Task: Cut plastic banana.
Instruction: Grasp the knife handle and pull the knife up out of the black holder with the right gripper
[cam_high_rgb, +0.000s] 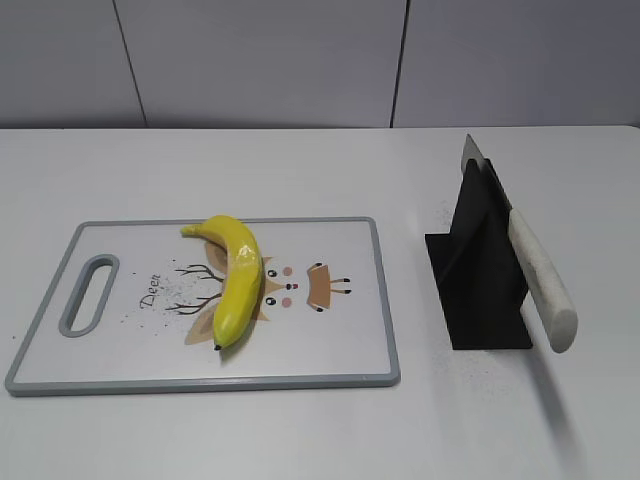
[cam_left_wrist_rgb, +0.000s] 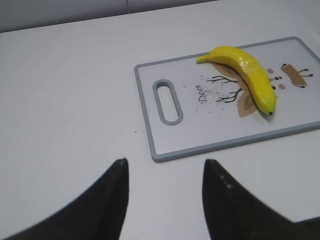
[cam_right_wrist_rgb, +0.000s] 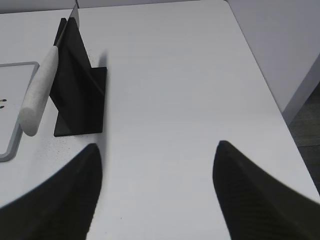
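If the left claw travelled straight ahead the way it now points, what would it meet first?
Probably the cutting board: its near handle-end edge lies just ahead of the open left claw, well before the plastic banana, though depth is uncertain.

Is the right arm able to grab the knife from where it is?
Probably yes. The right gripper is open, and only bare table lies between it and the knife, whose handle sticks out of the black stand.

Bare white table (cam_high_rgb: 300, 430) all around the cutting board (cam_high_rgb: 330, 360). Open tabletop between board and black knife stand (cam_high_rgb: 480, 290), well apart. Knife (cam_high_rgb: 540, 280) slotted in the stand, pale handle jutting toward the front. Only the plastic banana (cam_high_rgb: 235, 280) on the board. Open air above everything.
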